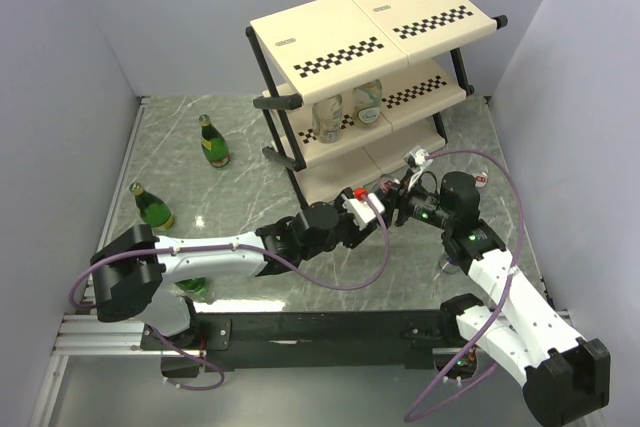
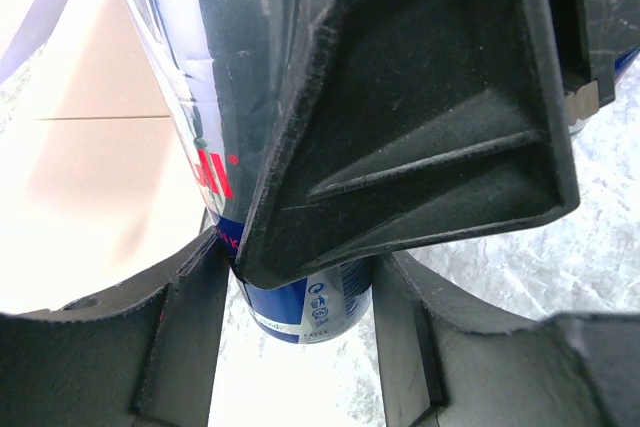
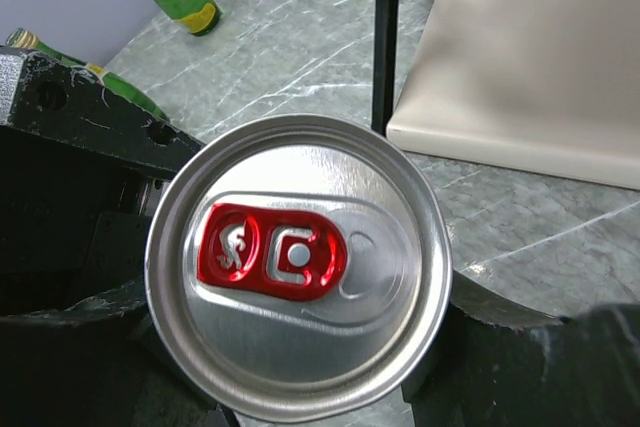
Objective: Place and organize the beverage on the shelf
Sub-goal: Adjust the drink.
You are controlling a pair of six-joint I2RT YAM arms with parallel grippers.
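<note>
Top view: table [image 1: 240, 197] is grey marble, shelf [image 1: 330, 32] at 1 o'clock. Both arms meet at the shelf's 6 o'clock, near its bottom tier. Left gripper [image 2: 300, 317] and right gripper [image 3: 290, 347] both pinch the same silver-and-blue can [image 3: 300, 267], red tab facing the right wrist camera. Two clear bottles [image 1: 328, 117] stand side by side on the middle tier. Three green bottles [image 1: 212, 142] stand on the table, 8 to 10 o'clock.
</note>
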